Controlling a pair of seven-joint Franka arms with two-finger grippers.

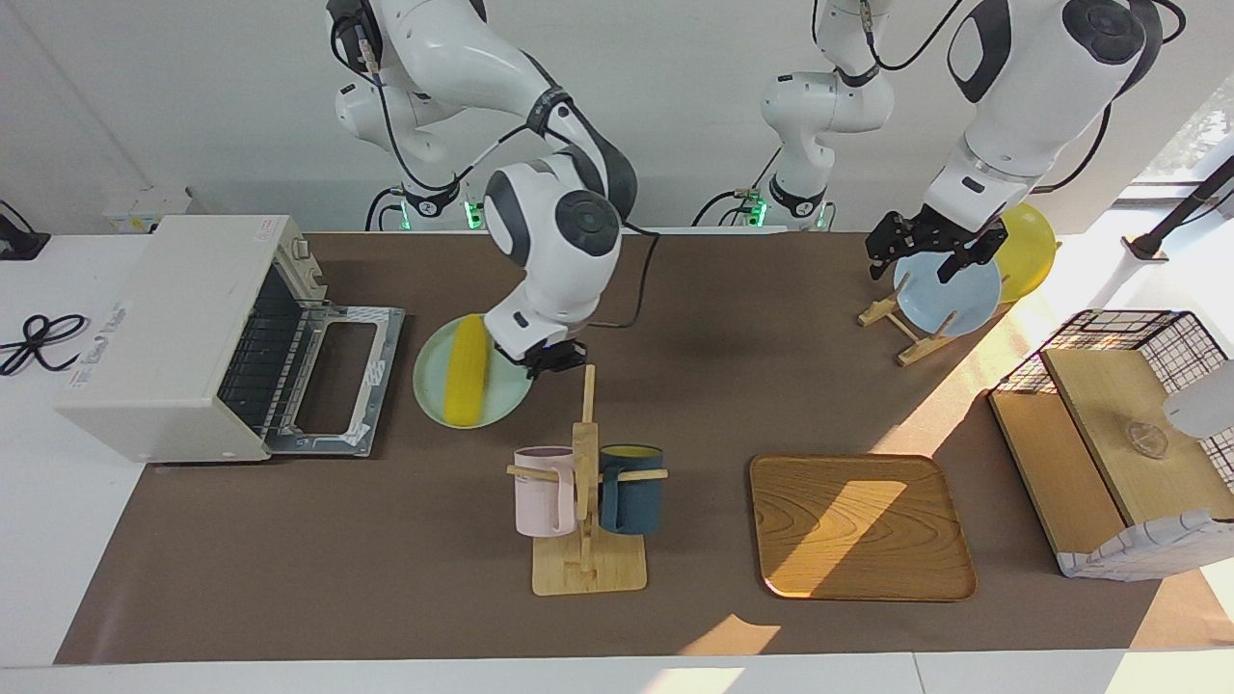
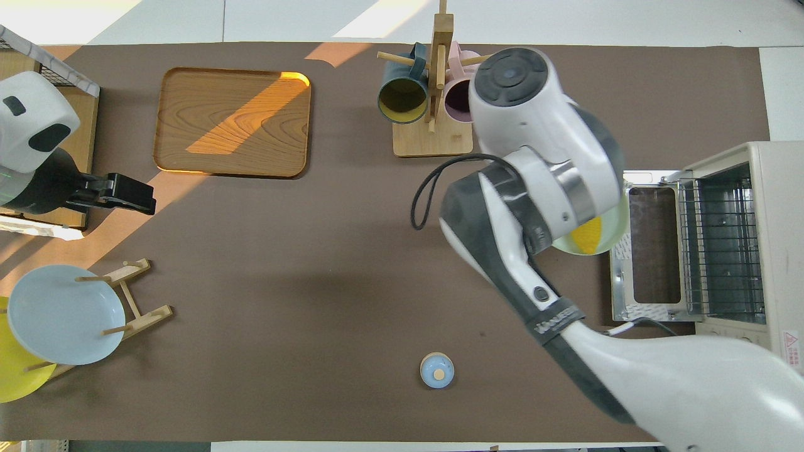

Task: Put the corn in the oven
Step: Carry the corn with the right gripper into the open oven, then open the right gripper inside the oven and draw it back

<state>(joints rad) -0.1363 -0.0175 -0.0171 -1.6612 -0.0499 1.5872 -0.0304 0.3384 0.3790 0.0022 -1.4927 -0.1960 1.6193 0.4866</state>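
Note:
The yellow corn (image 1: 466, 371) lies on a pale green plate (image 1: 429, 376) in front of the oven (image 1: 174, 328), whose door (image 1: 333, 381) hangs open and flat. My right gripper (image 1: 554, 360) is shut, well above the table at the plate's rim on the side away from the oven, beside the corn and not on it. Whether it pinches the rim does not show. From overhead the right arm covers most of the plate; only a tip of the corn (image 2: 587, 235) shows beside the oven (image 2: 754, 238). My left gripper (image 1: 924, 253) waits open over the table, clear of the blue plate in the dish rack.
A mug rack (image 1: 583, 482) with a pink and a dark blue mug stands just beside the right gripper. A wooden tray (image 1: 858, 525), a dish rack (image 1: 906, 333) with blue and yellow plates, and a wire basket (image 1: 1109, 434) fill the left arm's end. A small blue lid (image 2: 437, 370) lies near the robots.

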